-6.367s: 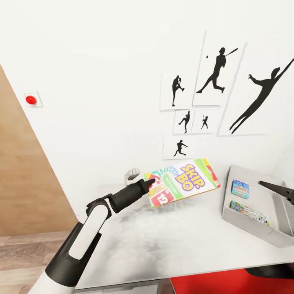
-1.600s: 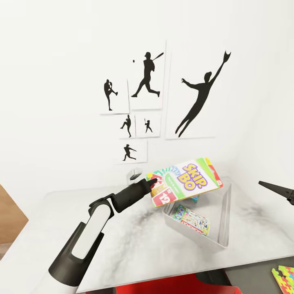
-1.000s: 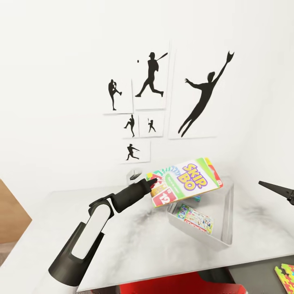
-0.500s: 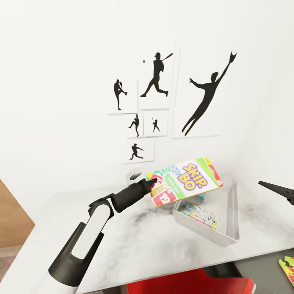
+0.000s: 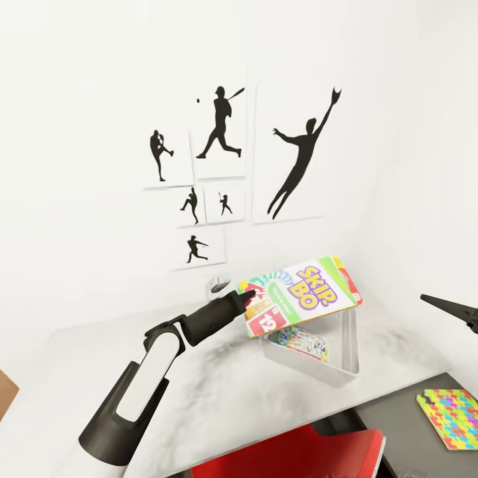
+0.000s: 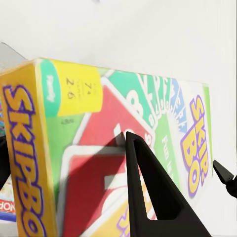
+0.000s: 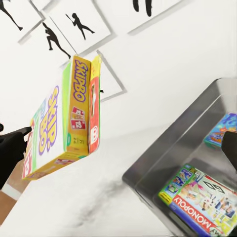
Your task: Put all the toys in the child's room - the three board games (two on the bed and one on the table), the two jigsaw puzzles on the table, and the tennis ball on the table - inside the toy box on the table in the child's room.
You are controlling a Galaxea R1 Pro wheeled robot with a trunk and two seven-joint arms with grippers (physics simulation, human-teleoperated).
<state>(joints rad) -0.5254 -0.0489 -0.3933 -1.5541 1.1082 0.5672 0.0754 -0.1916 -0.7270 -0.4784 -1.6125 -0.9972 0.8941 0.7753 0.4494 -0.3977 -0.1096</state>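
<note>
My left gripper (image 5: 249,296) is shut on the lower corner of the green, yellow and red SKIP-BO board game (image 5: 302,294), holding it tilted in the air in front of the far part of the toy box (image 5: 345,348) in my head view. One black finger (image 6: 148,197) lies across the game's printed face (image 6: 98,148). The pale grey toy box (image 7: 173,148) stands on the pale table (image 5: 219,392) and holds a MONOPOLY game (image 7: 202,197) and a small blue game (image 7: 222,129). A jigsaw puzzle (image 5: 453,408) lies on the lower dark desk. My right gripper (image 5: 451,309) hovers to the right of the toy box, and its jaws' state is unclear.
The white wall with black baseball-player prints (image 5: 219,126) rises just behind the table. A lower dark grey desk (image 5: 398,411) adjoins the table at the right. A red object (image 5: 292,455) sits below the table's front edge. A small pale object (image 5: 214,285) stands at the wall.
The camera has swung, so the prints and toy box sit further left and more of the jigsaw puzzle shows. Both arms and the held SKIP-BO game keep their places in the view.
</note>
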